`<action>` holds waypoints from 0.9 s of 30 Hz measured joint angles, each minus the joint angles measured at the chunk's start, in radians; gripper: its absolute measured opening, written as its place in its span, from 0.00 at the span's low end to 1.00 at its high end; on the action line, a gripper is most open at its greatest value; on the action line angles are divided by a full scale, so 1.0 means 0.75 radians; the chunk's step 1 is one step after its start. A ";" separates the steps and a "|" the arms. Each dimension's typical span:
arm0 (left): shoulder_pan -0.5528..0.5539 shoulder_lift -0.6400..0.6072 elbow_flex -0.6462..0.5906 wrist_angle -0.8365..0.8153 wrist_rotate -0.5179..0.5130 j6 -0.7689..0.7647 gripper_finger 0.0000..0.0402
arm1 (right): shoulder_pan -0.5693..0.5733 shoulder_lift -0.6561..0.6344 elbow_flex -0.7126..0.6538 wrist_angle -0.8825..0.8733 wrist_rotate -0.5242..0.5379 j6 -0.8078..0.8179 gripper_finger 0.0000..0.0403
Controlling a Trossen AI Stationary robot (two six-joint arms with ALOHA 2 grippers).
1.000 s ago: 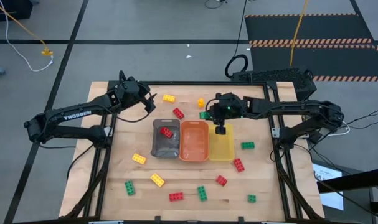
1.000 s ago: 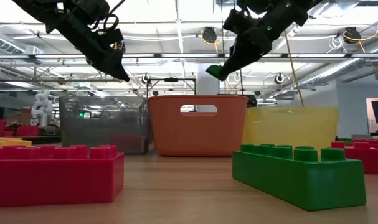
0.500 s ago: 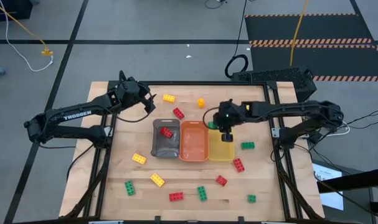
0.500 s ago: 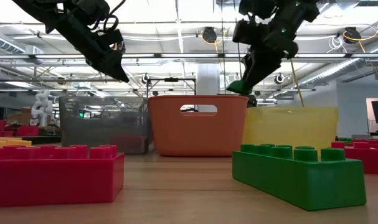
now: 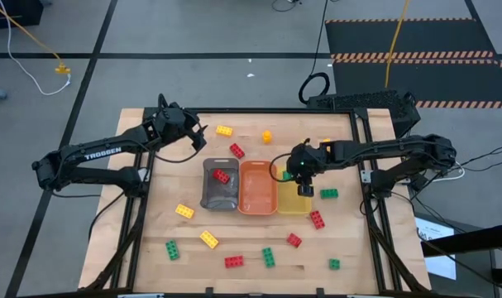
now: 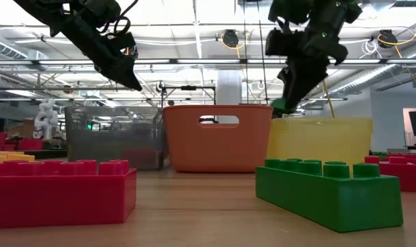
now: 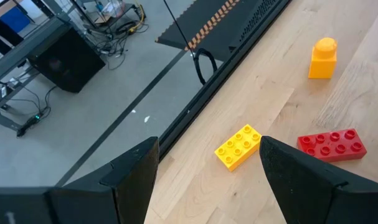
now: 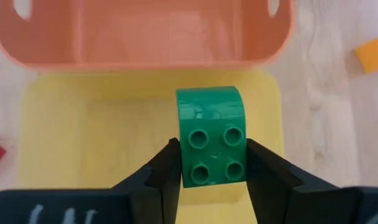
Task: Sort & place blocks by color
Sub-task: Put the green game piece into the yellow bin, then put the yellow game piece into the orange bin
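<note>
The right end effector (image 8: 210, 163) grasps a small green block (image 8: 212, 136) between its two fingers, studs facing the wrist camera, and hangs over the yellow tray (image 5: 289, 201). One sec. ago it was above the far desk edge of the trays, nearer the orange tray (image 5: 258, 188); it has since moved over the yellow one (in the low view the block was left of the yellow tray's wall, now it is just above its rim). The grey tray (image 5: 220, 189) has one red block (image 5: 222, 175) inside, same as before. The left end effector (image 7: 207, 171) is released, fingers apart w/ nothing between, and has not moved: it hovers near the far left desk corner, looking at a yellow block (image 7: 238, 147), a red block (image 7: 332, 144) and a small orange block (image 7: 322, 58). Other blocks lie scattered on the desk (image 5: 242, 244), unchanged
</note>
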 joint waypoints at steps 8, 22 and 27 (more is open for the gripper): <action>0.000 0.000 0.000 0.000 0.001 0.000 0.69 | -0.002 0.001 -0.077 0.108 0.073 0.031 0.46; -0.001 0.000 0.000 0.001 0.070 0.005 0.69 | -0.003 -0.001 -0.078 0.115 0.212 0.016 0.57; 0.000 0.000 0.000 0.002 0.071 0.005 0.69 | -0.002 -0.007 -0.079 0.145 0.211 -0.001 0.57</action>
